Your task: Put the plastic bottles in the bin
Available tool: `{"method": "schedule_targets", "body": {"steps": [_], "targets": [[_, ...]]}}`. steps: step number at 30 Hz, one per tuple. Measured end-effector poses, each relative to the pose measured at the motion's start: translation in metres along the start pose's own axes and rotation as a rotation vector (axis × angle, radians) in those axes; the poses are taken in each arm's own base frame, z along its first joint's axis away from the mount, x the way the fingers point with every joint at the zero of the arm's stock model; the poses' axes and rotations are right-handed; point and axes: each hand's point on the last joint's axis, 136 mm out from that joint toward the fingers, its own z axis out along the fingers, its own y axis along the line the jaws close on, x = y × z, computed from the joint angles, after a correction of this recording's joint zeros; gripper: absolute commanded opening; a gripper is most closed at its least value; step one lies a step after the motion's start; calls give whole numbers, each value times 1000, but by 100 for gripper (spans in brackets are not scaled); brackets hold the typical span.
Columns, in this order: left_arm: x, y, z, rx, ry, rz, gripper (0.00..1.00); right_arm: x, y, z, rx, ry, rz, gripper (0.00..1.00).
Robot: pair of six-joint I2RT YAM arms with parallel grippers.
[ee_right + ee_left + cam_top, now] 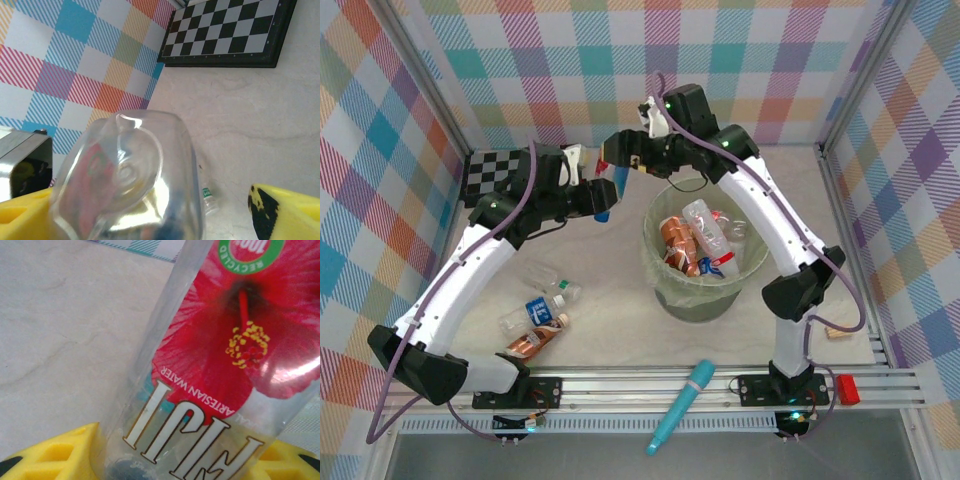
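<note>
left gripper (592,192) and right gripper (613,160) both at one bottle (611,185), above the table (620,335), just left of the bin (670,295). several binned bottles (695,240). loose bottles (540,315) toward near-left corner. checkerboard (495,170) far-left corner, teal tube (682,405) across near edge.

Left wrist: I've got the bottle (215,355) cropped top and bottom, label cut by the upper edge, yellow pads (55,456) running off the bottom. Right wrist: its base is a blur right against the lens, and the board (225,35) is clipped at the top. Overhead, the bottles (695,235) in the bin (695,303) overlap; I can't count them.
</note>
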Motion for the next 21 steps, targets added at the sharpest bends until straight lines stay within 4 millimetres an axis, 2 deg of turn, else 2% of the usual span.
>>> {"method": "schedule_targets", "body": {"steps": [6, 10, 13, 17, 21], "targets": [[0, -2, 2, 15, -3, -9, 34, -3, 5, 3, -22, -11, 0, 63], [-1, -2, 2, 14, -4, -15, 35, -6, 7, 4, -27, -24, -5, 57], [-1, -2, 2, 12, -6, -15, 48, -6, 7, 4, -26, -27, -7, 53], [-1, -4, 2, 22, -6, -8, 74, -7, 7, 4, -25, -30, -17, 49], [2, -7, 2, 49, -4, -9, 86, -10, 11, 0, -25, -39, -43, 49]]}}
